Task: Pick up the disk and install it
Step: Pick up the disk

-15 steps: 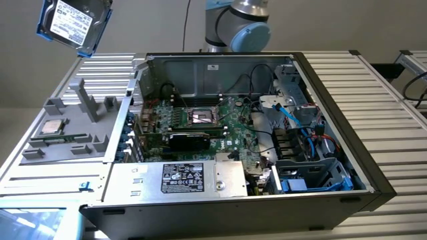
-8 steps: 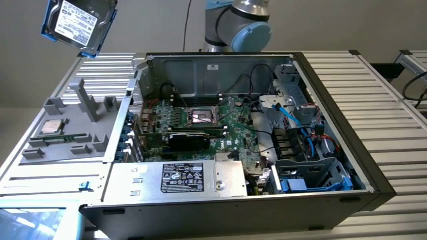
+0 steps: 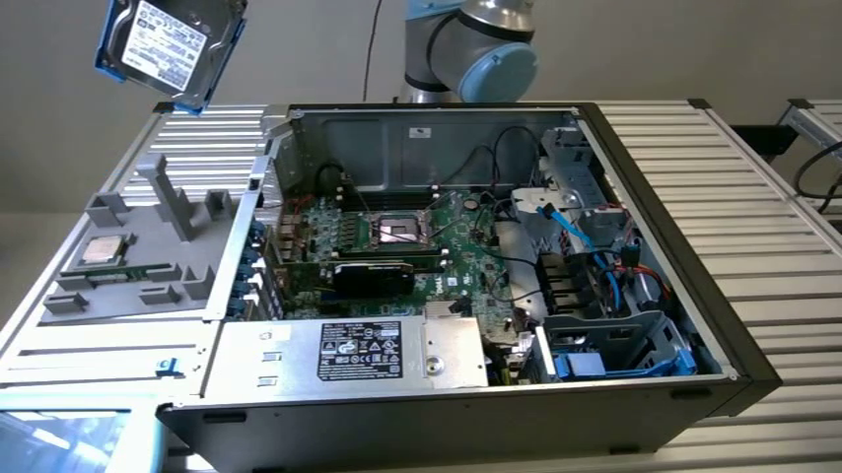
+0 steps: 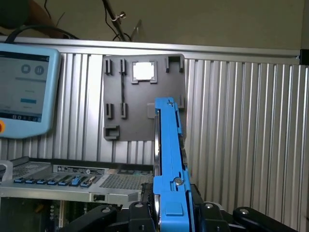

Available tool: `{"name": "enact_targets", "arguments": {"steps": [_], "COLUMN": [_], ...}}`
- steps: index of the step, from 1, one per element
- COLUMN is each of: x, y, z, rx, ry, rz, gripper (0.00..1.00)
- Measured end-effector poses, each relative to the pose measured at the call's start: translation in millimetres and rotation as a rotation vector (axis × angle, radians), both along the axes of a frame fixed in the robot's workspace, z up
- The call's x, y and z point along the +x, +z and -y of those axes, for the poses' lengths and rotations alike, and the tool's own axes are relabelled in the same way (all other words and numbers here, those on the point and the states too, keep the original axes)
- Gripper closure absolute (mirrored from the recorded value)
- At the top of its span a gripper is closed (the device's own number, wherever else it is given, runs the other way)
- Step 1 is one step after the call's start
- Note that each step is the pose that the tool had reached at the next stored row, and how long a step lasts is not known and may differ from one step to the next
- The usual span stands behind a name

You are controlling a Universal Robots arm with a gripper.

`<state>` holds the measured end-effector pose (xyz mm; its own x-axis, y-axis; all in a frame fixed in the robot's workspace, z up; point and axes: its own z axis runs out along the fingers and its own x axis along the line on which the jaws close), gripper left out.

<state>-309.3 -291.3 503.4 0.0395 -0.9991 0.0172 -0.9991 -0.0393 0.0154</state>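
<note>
Jaws clamped on the disk (image 3: 169, 44), one against each flat face, and I'm holding it high over the grey parts tray (image 3: 138, 296) on the exterior view's left, well apart from the drive cage (image 3: 618, 340) on that view's right. Its long axis points straight out from my jaws, blue carrier frame (image 4: 169, 145) edge-on. Cables crowd that cage, so I can't make out a free slot.

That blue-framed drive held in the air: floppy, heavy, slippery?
The disk looks stiff: it hangs tilted without sagging. Being mostly metal, it is probably heavy for its size. Its smooth blue frame might slip in the gripper.
</note>
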Motion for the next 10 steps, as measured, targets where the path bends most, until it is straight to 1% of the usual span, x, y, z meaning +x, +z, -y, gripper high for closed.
{"name": "enact_targets", "arguments": {"steps": [5,10], "x": [11.8,20.6], "y": [1.8,2.2], "z": [1.4,4.6], "rx": [-0.0043,-0.0051], "ry": [0.000,0.000], "rz": [-0.0004,-0.0005], "gripper": [0.61,0.61]}}
